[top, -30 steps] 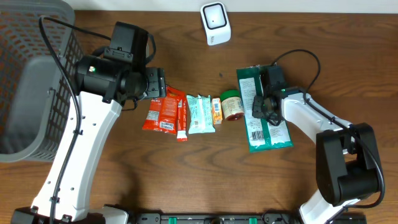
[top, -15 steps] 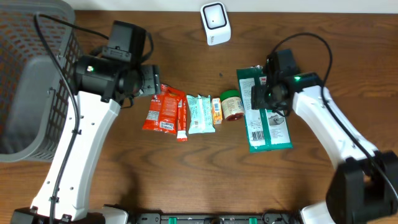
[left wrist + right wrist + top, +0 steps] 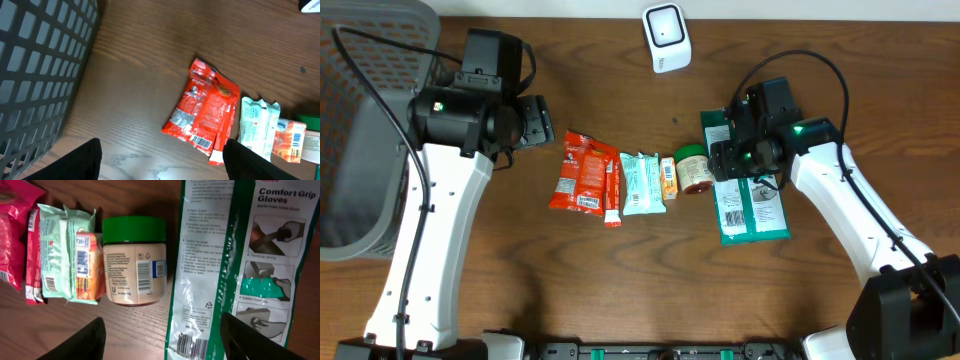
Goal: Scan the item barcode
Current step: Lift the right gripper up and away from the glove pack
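Glove pack (image 3: 752, 212) flat on desk (image 3: 620, 290), printed side up, barcode on its nearer half. Beneath right jaws, off-centre toward one finger; those jaws wide apart, gripping nothing. Green-lidded jar (image 3: 695, 170) on its side just left of pack, under left part of the gap. Orange bar (image 3: 668, 178), mint wrapper (image 3: 642, 183) and red packets (image 3: 585, 172) in a row leftward. Left jaws spread wide, empty, between red packets and basket (image 3: 360, 150). Farthest back, white scanner (image 3: 666, 37).

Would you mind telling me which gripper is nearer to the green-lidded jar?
Right. The right gripper hovers beside the jar, over the glove packet; the left gripper is beyond the red snack packet, near the basket.
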Robot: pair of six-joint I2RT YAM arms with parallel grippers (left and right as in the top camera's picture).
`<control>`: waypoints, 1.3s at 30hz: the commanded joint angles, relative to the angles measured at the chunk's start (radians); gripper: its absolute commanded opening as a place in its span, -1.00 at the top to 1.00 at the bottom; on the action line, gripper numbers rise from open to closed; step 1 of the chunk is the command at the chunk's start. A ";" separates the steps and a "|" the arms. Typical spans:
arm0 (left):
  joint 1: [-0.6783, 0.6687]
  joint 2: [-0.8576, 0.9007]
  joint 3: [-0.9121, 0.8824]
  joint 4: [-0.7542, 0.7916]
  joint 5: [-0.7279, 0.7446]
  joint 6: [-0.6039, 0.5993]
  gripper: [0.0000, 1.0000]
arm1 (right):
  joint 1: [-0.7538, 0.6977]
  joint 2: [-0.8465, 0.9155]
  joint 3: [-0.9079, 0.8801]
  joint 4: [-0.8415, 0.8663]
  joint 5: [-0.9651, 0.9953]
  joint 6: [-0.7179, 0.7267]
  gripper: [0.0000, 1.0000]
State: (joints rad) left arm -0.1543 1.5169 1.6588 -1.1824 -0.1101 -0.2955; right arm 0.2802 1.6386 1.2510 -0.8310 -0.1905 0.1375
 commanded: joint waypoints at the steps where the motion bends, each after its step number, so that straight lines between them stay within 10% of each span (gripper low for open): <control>1: 0.002 -0.001 -0.015 -0.006 -0.014 -0.014 -0.56 | 0.008 0.004 0.007 0.005 -0.014 -0.024 -0.45; 18: 0.002 -0.001 -0.015 -0.006 -0.014 -0.014 -0.56 | 0.010 0.004 0.036 -0.082 -0.028 -0.029 -0.61; 39: 0.002 -0.001 -0.015 -0.006 -0.014 -0.014 -0.56 | 0.010 0.084 0.613 -0.500 -0.028 -0.076 -0.71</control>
State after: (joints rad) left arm -0.1543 1.5166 1.6588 -1.1851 -0.1116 -0.2958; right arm 0.2810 1.6638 1.7672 -1.3010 -0.2104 0.0792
